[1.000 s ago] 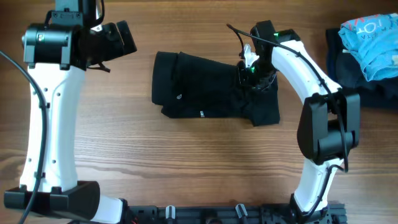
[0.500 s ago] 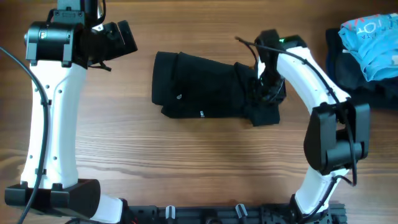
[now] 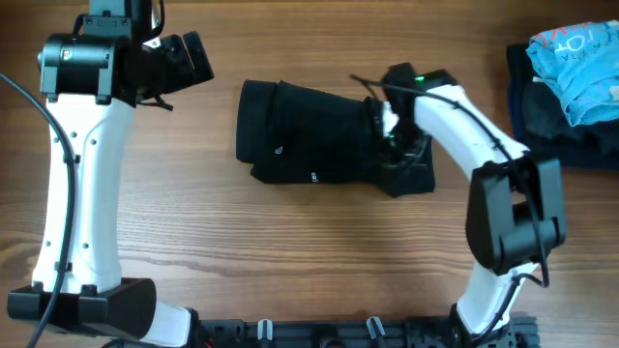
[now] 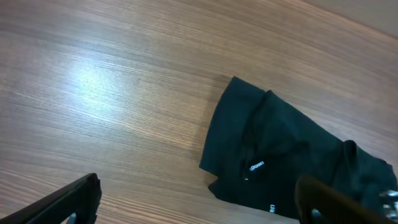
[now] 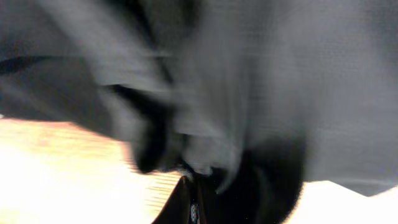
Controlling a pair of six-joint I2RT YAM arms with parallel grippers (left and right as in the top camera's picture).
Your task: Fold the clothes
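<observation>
Right gripper (image 3: 392, 130) jaws pinched tight on the black T-shirt's (image 3: 309, 145) right end, mid-counter (image 3: 290, 251). Left gripper (image 3: 198, 58) sits upper left, jaws wide open, holding nothing.

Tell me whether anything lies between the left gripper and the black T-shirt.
Nothing visible does. Only bare table lies between the open left gripper and the left edge of the T-shirt. The right gripper is at the shirt's right end, shut on the fabric.
</observation>
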